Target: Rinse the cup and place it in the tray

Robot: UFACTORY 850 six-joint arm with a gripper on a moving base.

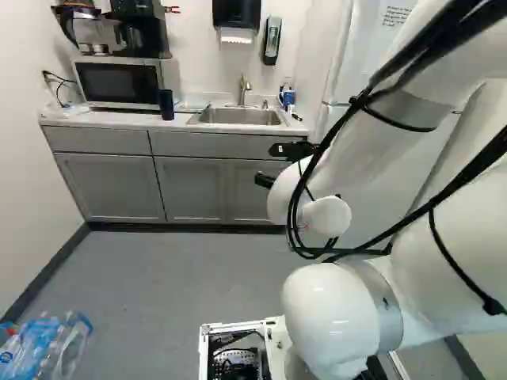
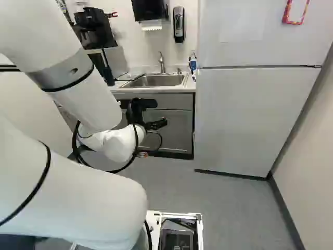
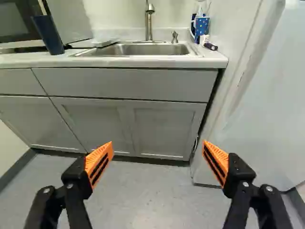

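Observation:
My gripper [image 1: 267, 165] is in front of the lower cabinets, below counter height. In the wrist view the gripper [image 3: 157, 151] stands wide open, its orange pads [image 3: 99, 164] far apart with nothing between them. A tall dark blue cup [image 3: 47, 35] stands upright on the counter beside the sink, on the microwave's side, well ahead of the fingers; the left base view shows the same cup [image 1: 165, 104]. The steel sink [image 3: 143, 49] with its faucet [image 3: 149, 21] lies ahead, above the fingertips' level. No tray can be made out clearly.
Ahead stand grey cabinets [image 1: 198, 186] under the counter [image 3: 114, 61]. The microwave [image 1: 119, 82] is left of the cup, and a white refrigerator [image 2: 250, 120] stands right of the sink. A blue patterned holder [image 3: 201, 28] is by the wall. Plastic bottles [image 1: 47, 344] lie at the near left.

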